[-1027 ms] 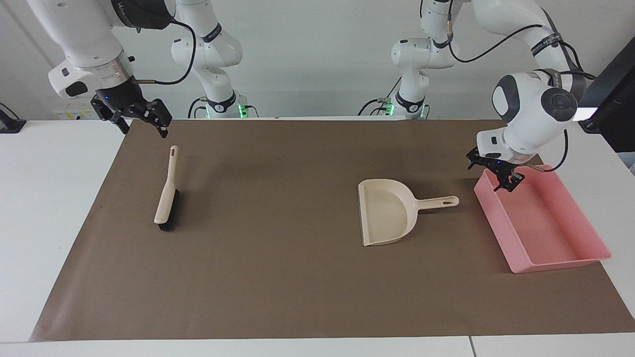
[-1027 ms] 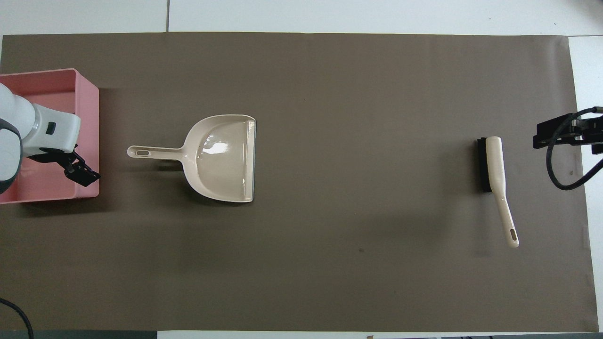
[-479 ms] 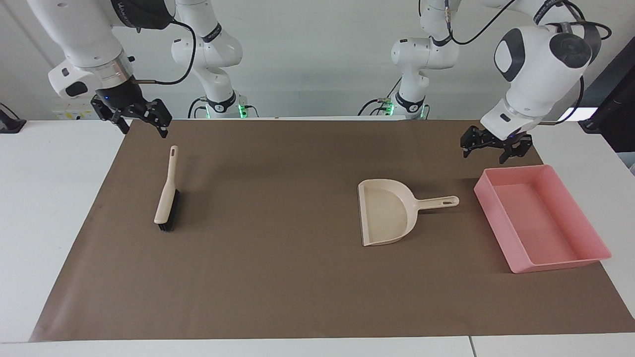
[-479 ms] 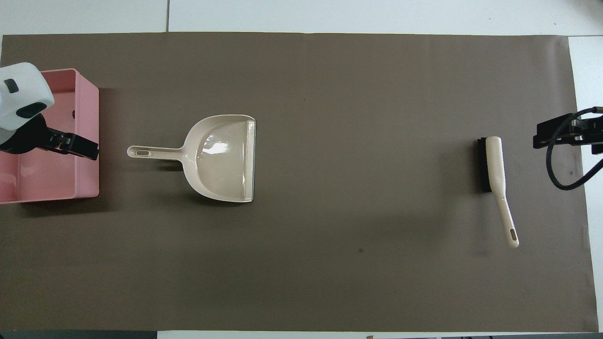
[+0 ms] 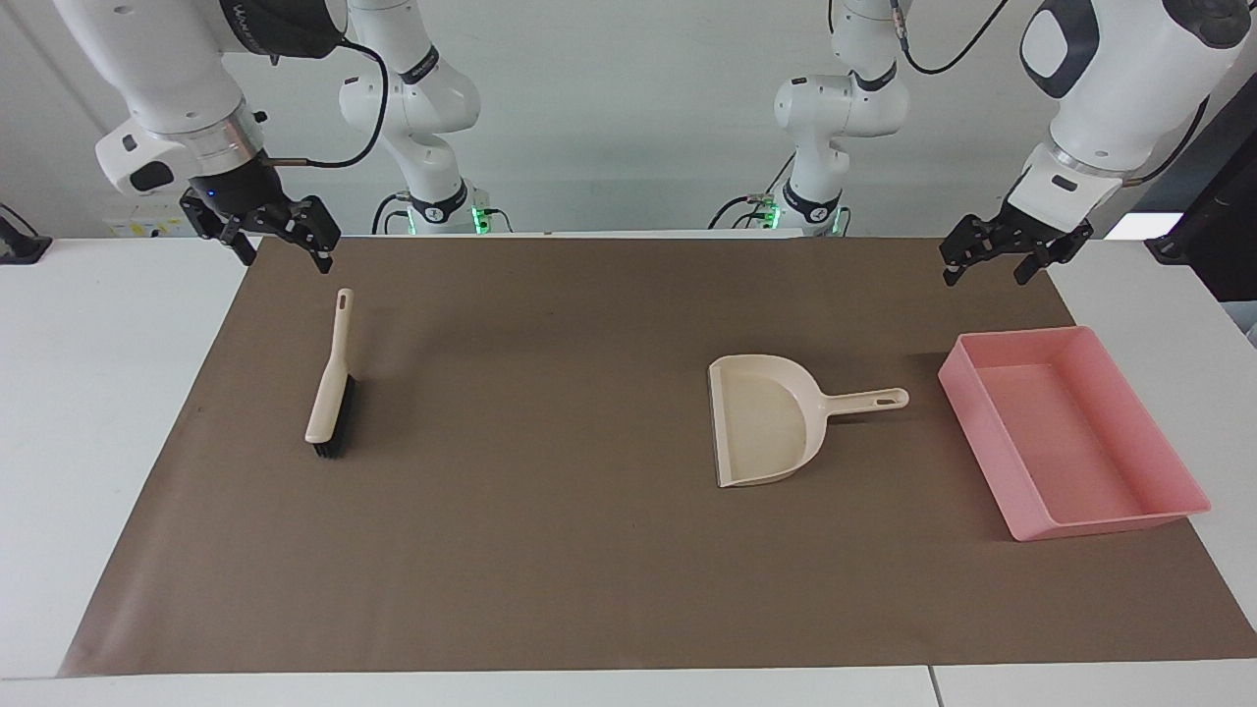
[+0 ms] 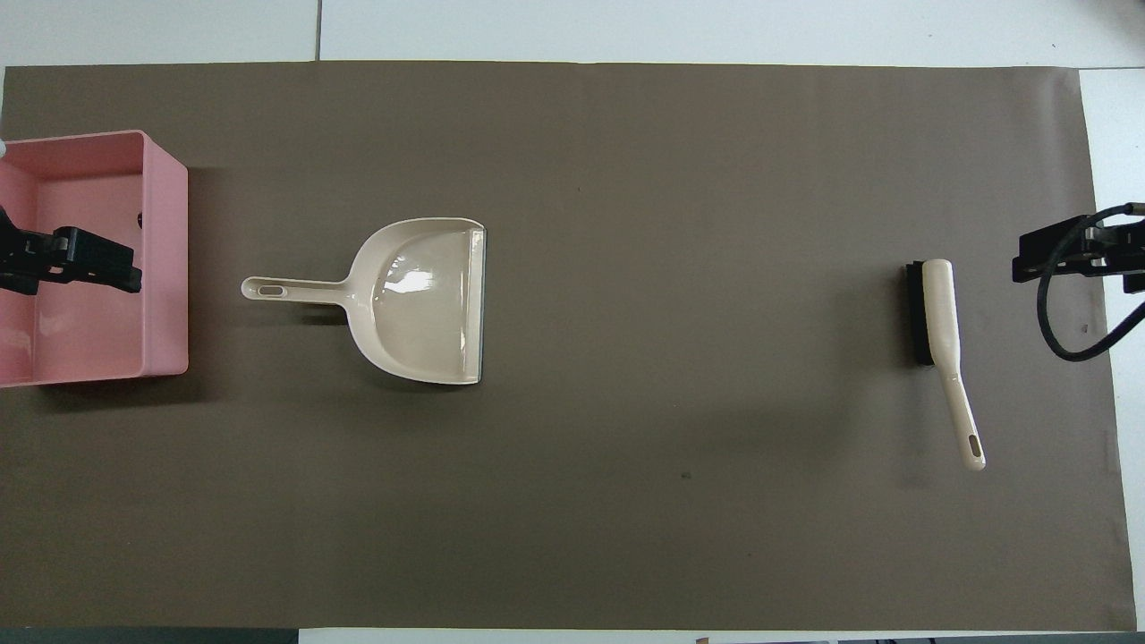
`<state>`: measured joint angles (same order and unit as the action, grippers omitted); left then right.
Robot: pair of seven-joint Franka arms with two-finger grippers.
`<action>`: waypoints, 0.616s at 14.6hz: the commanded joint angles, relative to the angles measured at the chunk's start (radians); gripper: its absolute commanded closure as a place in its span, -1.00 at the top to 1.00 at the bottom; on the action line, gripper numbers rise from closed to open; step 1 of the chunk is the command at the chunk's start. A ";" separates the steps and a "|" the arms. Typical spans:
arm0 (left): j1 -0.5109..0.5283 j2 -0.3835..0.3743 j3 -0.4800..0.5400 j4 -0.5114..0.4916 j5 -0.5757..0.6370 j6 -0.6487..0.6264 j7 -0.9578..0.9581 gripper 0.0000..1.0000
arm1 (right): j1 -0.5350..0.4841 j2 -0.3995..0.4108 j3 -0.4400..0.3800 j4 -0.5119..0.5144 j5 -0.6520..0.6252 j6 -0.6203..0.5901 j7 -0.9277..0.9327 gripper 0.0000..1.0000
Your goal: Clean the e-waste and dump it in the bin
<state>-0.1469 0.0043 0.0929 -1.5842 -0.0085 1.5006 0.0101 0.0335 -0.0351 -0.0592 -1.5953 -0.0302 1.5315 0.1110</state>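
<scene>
Overhead view: the bin [image 6: 165,259], a shallow pink rectangular tray with flared sides, sits on the brown mat [image 6: 626,501] at the left arm's end of the desk [image 6: 716,27], with a tiny dark speck against its inner wall. Beside it lies the beige dustpan [image 6: 420,300], its handle pointing at the bin. The brush [image 5: 329,393] lies toward the right arm's end. The left claw [image 5: 1002,253] hangs open, raised above the mat's edge by the bin; the right claw [image 5: 280,236] waits open above the mat's edge beyond the brush.
</scene>
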 commanded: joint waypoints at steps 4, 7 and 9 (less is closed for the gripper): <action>0.004 -0.061 -0.009 -0.008 -0.022 -0.065 -0.082 1.00 | -0.003 -0.012 0.001 -0.011 0.000 0.004 -0.013 1.00; -0.010 -0.058 -0.001 -0.007 -0.022 -0.053 -0.085 1.00 | -0.003 -0.012 0.001 -0.011 0.000 0.004 -0.013 1.00; -0.002 -0.053 -0.005 -0.007 -0.018 -0.046 -0.102 1.00 | -0.003 -0.012 0.002 -0.011 0.000 0.004 -0.013 1.00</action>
<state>-0.1500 -0.0425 0.0869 -1.5792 -0.0189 1.4473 -0.0659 0.0335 -0.0351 -0.0592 -1.5953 -0.0302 1.5315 0.1110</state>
